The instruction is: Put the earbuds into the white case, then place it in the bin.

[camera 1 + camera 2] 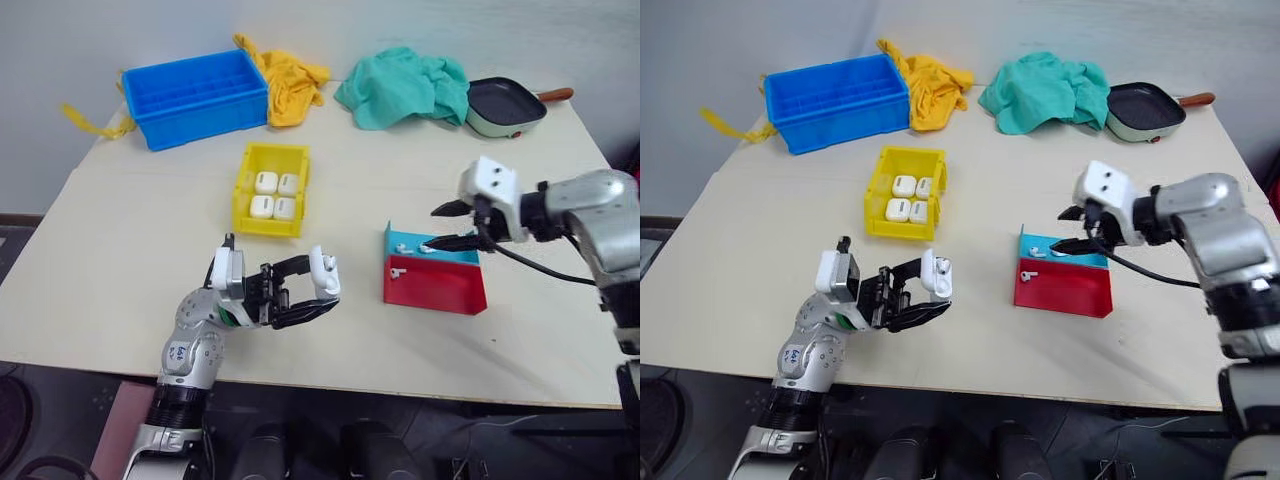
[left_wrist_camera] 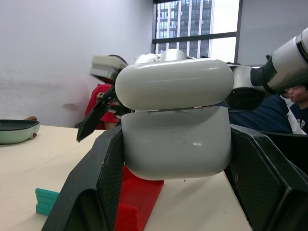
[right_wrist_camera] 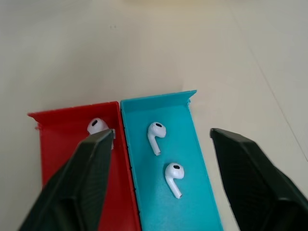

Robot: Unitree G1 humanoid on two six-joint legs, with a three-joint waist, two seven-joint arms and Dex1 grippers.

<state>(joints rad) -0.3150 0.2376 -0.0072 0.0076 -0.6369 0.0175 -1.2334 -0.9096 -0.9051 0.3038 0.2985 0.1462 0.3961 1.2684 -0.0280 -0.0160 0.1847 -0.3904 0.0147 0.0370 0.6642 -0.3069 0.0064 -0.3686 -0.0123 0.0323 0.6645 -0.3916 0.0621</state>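
Observation:
My left gripper (image 1: 315,290) hovers near the table's front edge, shut on the white case (image 2: 175,120), whose lid stands wide open. To the right lies a shallow tray with a red half (image 1: 435,285) and a blue half (image 3: 187,144). Two earbuds (image 3: 155,132) (image 3: 173,174) lie in the blue half and one earbud (image 3: 97,125) in the red half. My right gripper (image 1: 432,228) hangs open just above the blue half, its fingers either side of the earbuds and holding nothing. The yellow bin (image 1: 244,190) sits behind the left gripper with several white cases (image 1: 275,195) inside.
A large blue crate (image 1: 195,95) stands at the back left, with a yellow cloth (image 1: 290,85) beside it. A green cloth (image 1: 405,88) and a small grill pan (image 1: 505,105) lie at the back right. People (image 2: 296,108) sit beyond the table.

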